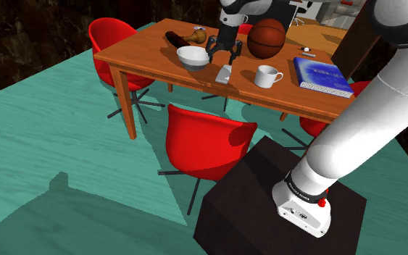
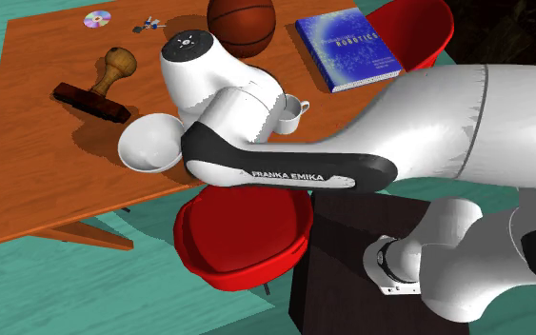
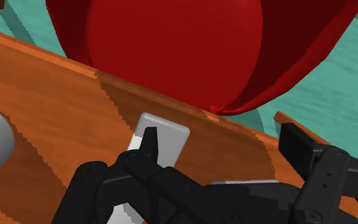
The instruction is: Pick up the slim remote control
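In the shoulder view I am seeing the slim remote control (image 1: pixel 224 74) as a plain pale grey slab. It is lying flat on the wooden table (image 1: pixel 151 54), close to the near edge, between the white bowl (image 1: pixel 193 56) on its left and the white mug (image 1: pixel 267 75) on its right. Its long axis is running from the near edge toward the far side, leaning slightly right. The gripper (image 1: pixel 224 53) is hanging just above its far end.

In the second exterior view the arm (image 2: pixel 285 176) is covering that spot.

In the wrist view the remote is showing as a light slab with rounded corners, pointing away toward the table edge and the red chair (image 3: pixel 171 51) beyond. The jaws are standing apart, clasping nothing. The remote is lying in line with one finger (image 3: pixel 149 145) rather than centred in the gap.
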Available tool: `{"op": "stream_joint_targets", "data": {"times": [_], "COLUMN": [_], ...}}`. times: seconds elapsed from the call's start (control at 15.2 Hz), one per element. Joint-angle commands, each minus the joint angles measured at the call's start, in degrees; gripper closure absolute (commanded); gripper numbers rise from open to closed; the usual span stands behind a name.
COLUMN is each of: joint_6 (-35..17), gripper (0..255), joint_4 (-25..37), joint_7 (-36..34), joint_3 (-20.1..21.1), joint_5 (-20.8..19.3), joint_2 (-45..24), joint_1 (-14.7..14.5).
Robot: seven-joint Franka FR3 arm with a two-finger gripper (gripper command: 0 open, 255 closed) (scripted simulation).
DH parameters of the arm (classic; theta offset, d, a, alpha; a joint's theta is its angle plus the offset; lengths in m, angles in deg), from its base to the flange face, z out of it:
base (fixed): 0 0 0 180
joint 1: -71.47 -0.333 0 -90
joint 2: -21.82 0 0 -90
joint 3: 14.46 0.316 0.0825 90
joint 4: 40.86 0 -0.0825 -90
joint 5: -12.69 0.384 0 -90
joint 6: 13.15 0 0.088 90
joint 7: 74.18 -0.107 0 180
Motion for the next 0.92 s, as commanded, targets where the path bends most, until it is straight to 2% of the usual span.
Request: {"op": "stream_joint_targets", "data": {"times": [0.0,0.73,0.86], "joint_6": [-0.1,-0.3,-0.9], "gripper": [0,0,0], "joint_4": [3.0,18.9,19.1], "joint_7": [-2.4,-12.5,-12.9], "joint_3": [-0.7,-5.7,-5.9], "joint_5": [-0.3,0.4,0.6], "joint_2": [-3.5,-22.0,-23.0], "joint_1": [0.7,5.5,5.7]}}
